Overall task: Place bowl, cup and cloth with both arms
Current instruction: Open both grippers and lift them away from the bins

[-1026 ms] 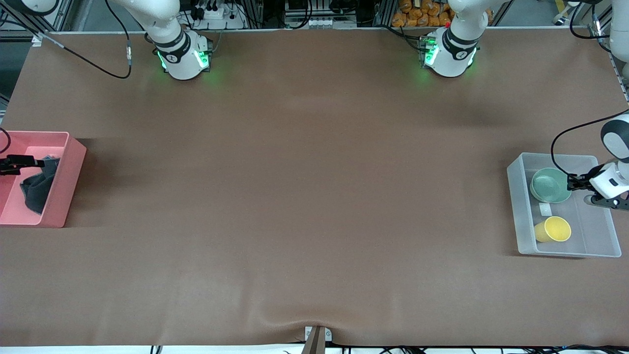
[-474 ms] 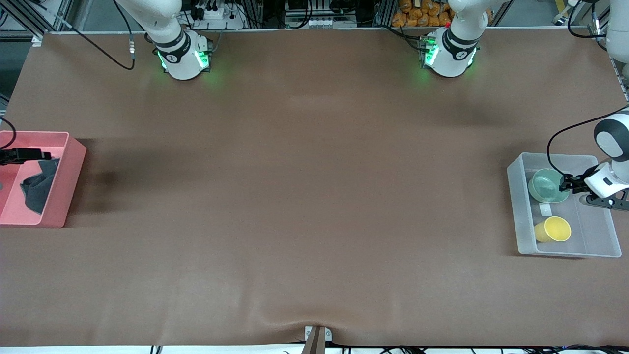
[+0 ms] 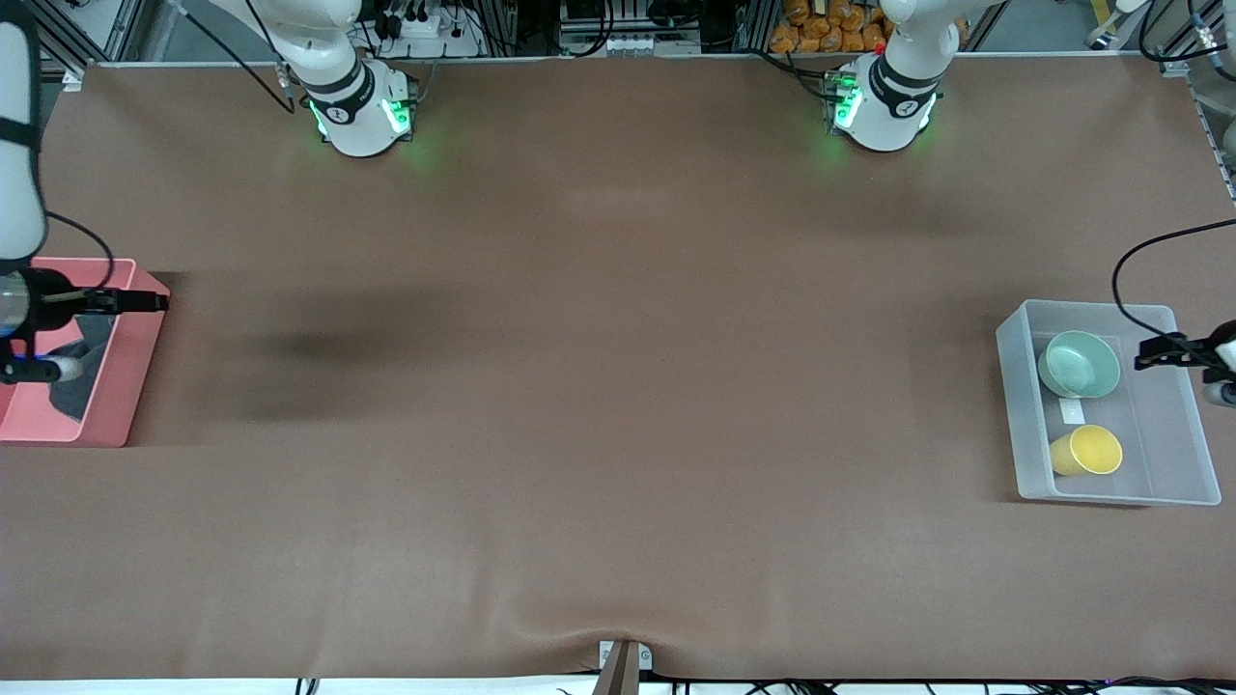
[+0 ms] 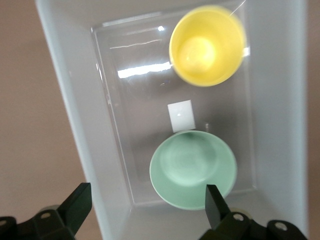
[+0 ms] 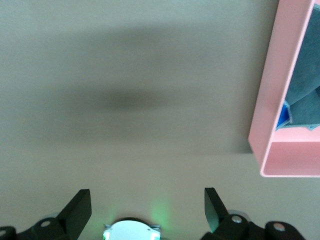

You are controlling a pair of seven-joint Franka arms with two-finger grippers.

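Note:
The pale green bowl (image 3: 1080, 364) and the yellow cup (image 3: 1089, 450) lie in a clear plastic bin (image 3: 1009, 405) at the left arm's end of the table. My left gripper (image 3: 1151, 351) hangs open and empty over that bin, beside the bowl and not touching it. The left wrist view shows the bowl (image 4: 192, 167), the cup (image 4: 206, 45) and the gripper (image 4: 146, 207). The cloth (image 3: 85, 378), dark grey with a blue patch (image 5: 284, 114), lies in the pink bin (image 3: 106, 410), partly hidden by the right arm. My right gripper (image 3: 153, 302) is open and empty over that bin's wall (image 5: 274, 125).
A small white label (image 3: 1072, 410) lies on the clear bin's floor between bowl and cup. The two arm bases (image 3: 359, 111) (image 3: 881, 106) stand with green lights along the table's edge farthest from the front camera. A brown mat covers the table.
The left gripper has drawn back from the bowl's rim and risen; the bowl stays in the clear bin. The right gripper has risen higher and moved over the pink bin's wall.

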